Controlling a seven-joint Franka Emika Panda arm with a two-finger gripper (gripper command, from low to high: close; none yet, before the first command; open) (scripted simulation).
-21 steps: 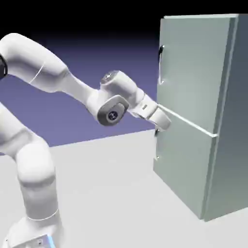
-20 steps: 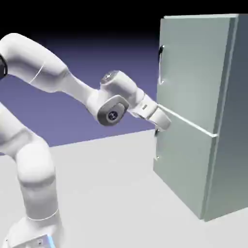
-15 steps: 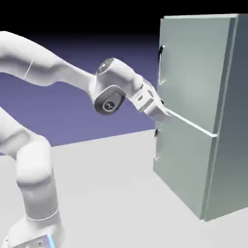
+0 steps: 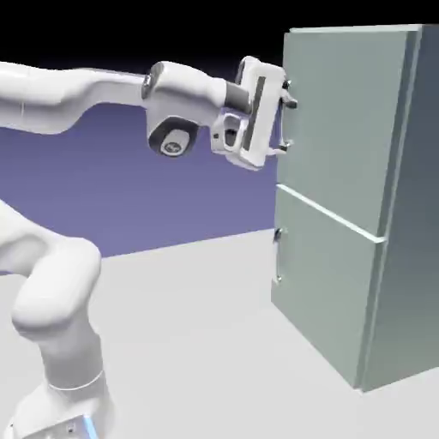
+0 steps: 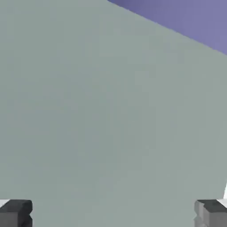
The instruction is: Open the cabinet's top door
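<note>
The pincer (image 4: 286, 125) stands released, its two fingers spread as wide as they go and grasping nothing. In the exterior view they point level at the front of the cabinet (image 4: 360, 197), one fingertip near the upper end of the top door's handle (image 4: 284, 116) and the other near its lower end. So the fingers seem to lie along the bar, not across it; whether they already touch it cannot be told. In the hand view the two grey fingertips (image 5: 15, 212) sit in the bottom corners with only flat grey-green panel between them. No bar shows there, so the handle is not yet seen inside the gap.

The top door (image 4: 343, 120) is shut, flush with the cabinet, above the seam that divides it from the lower door (image 4: 321, 283). The cabinet stands upright on the floor (image 4: 197, 343).

The step in hand is getting onto the handle, and it will likely go best if the hand is lined up before anything is squeezed. The bar is slim and vertical, so the fingers should straddle it from either side, which may call for rolling the wrist. Once clenched, pull out along the door's swing, not straight back. Closing too early risks pinching air or sliding off the bar.
</note>
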